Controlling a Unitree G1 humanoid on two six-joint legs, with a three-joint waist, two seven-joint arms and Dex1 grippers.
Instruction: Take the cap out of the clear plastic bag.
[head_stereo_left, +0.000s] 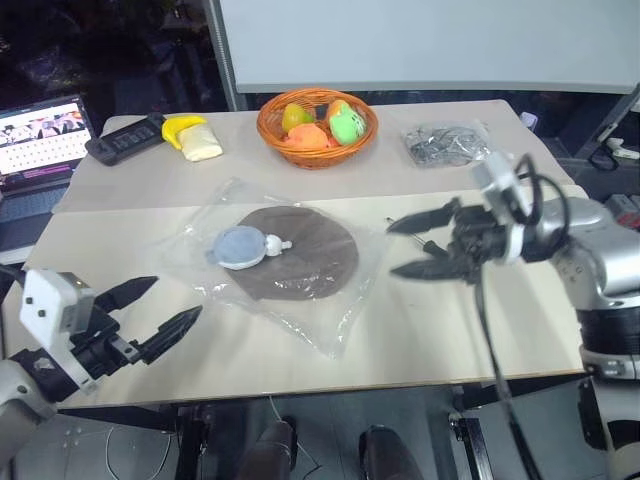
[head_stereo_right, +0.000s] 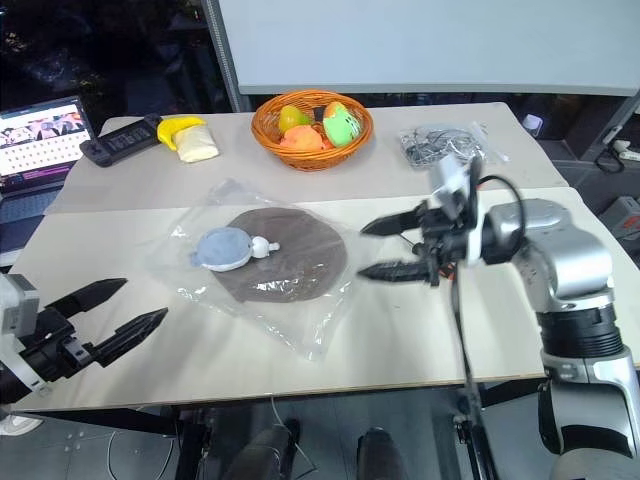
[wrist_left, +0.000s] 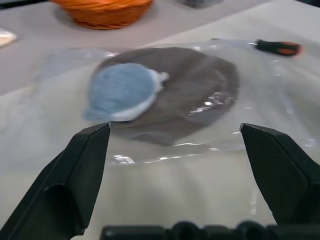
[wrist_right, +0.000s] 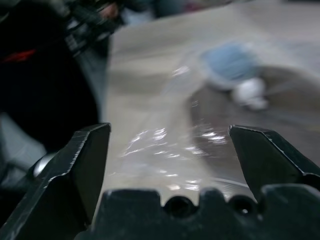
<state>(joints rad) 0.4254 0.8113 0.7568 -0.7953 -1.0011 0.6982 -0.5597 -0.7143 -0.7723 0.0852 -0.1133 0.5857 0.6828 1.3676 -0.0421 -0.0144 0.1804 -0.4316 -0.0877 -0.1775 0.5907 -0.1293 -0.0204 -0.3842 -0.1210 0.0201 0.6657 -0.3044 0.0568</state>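
Where the head views look down on the pale table, the flat, round, dark brown fabric cap lies inside the large crinkly clear plastic bag at mid-table, between the spread left gripper and the spread right gripper, neither touching it. In the left wrist view the cap looks soft and light and should fold when pinched at its rim. In the right wrist view the glossy film looks slippery, so it probably needs pinning by a free corner.

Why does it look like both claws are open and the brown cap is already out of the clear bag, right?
Not quite. Both the left claw and right claw are open, but the cap is still inside the clear plastic bag, with the blue-grey lump on it. The left eye view shows this.
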